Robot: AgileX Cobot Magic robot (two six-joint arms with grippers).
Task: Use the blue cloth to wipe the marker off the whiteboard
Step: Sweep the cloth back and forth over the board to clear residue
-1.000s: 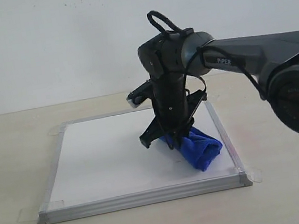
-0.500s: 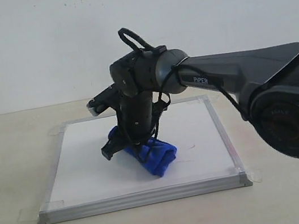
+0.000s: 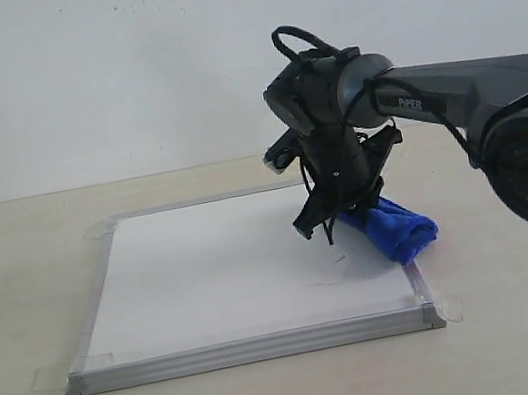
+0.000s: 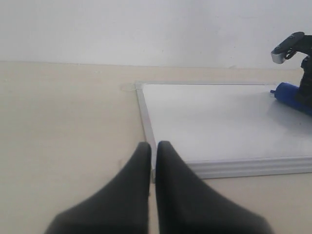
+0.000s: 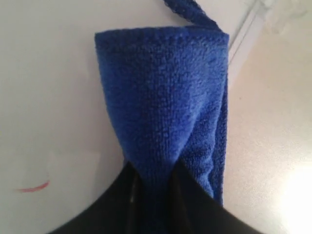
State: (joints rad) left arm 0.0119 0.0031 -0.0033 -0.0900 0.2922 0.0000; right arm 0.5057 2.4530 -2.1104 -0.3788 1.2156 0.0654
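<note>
The board [image 3: 205,268] looked nearly clean, only a faint red marker streak [image 5: 33,187] remaining, while the right gripper [image 5: 152,175] pinched the cloth [image 5: 161,97] at the board's edge.

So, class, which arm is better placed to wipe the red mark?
Right: the right gripper holds the blue cloth on the whiteboard by the marker; the left gripper is shut and empty.

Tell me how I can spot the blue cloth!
Find the big white board lying flat. At its right edge, a black robot hand pinches the blue cloth. It is the only fuzzy, deep-blue thing there, a small rolled bundle far smaller than the board.
</note>
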